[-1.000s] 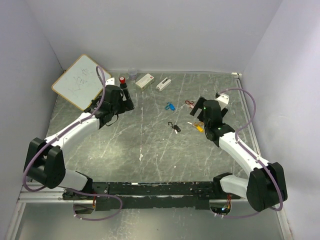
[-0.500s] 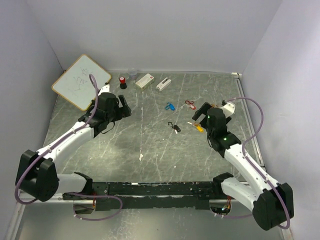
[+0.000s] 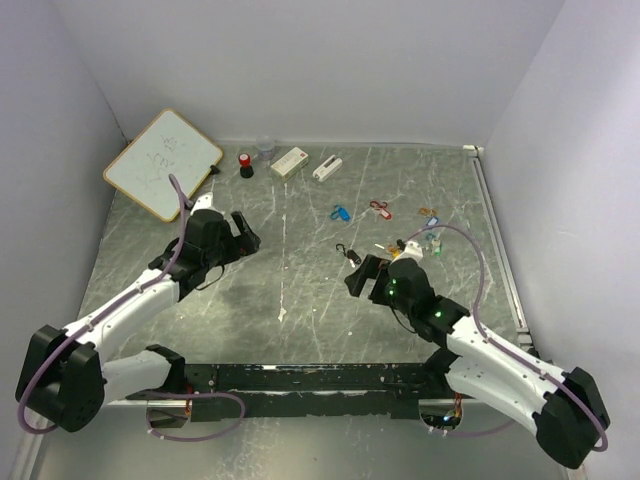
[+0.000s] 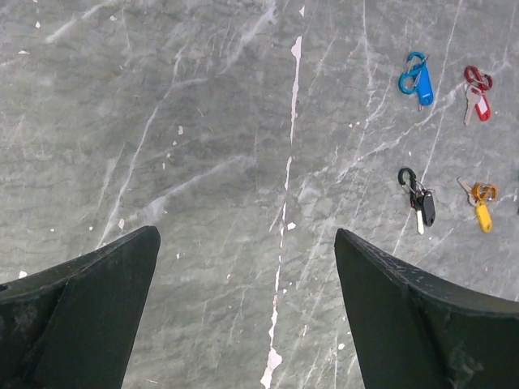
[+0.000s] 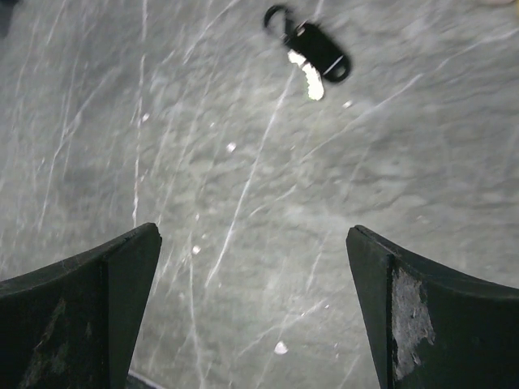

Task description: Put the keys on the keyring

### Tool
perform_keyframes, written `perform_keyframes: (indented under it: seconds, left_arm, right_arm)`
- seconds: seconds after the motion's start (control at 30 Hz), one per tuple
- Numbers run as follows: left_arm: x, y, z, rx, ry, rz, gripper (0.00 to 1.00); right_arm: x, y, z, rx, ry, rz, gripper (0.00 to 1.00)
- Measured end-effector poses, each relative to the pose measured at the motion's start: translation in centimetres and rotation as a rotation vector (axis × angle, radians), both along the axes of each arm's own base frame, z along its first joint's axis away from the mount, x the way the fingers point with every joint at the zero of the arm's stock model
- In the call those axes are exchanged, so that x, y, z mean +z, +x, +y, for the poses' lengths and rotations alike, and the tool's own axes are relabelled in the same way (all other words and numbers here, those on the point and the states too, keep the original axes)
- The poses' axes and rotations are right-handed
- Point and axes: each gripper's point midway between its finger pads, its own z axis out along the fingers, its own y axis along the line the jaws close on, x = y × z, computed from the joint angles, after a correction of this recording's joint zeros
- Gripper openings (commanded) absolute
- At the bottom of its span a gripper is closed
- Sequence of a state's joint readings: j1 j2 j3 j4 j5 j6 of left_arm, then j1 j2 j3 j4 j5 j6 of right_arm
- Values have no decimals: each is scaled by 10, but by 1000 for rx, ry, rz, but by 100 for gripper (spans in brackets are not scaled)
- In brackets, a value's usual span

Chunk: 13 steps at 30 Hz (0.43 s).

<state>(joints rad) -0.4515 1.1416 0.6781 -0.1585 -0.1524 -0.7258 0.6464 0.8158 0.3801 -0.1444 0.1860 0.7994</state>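
The blue key (image 3: 340, 212), red key (image 3: 380, 209) and black key (image 3: 352, 254) lie loose on the table (image 3: 300, 300), right of centre. Your right gripper (image 3: 360, 280) hangs spread and empty near the black key. Your left gripper (image 3: 247, 232), likewise spread, holds nothing.

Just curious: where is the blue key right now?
In the top view, the blue key lies slightly right of centre, just left of the red key and behind the black key.

No text can be read; the whiteboard (image 3: 162, 163) bears only illegible scribbles.
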Motion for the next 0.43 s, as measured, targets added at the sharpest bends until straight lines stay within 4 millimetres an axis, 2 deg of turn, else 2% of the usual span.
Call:
perform_keyframes:
  seconds: [0.17,0.33,0.43]
  left_arm:
    - [-2,-4,0,3,-24,-17,100]
    - [-15,-13,1,2,-44,-7,100]
    - [-24,-19,4,5,-45,2,100]
  right_arm:
    - [-9,-24,22,80,33,8,100]
    - [-46,-52,34,146,4,77,100]
    - [-58,-58,40,162,-26,87,100]
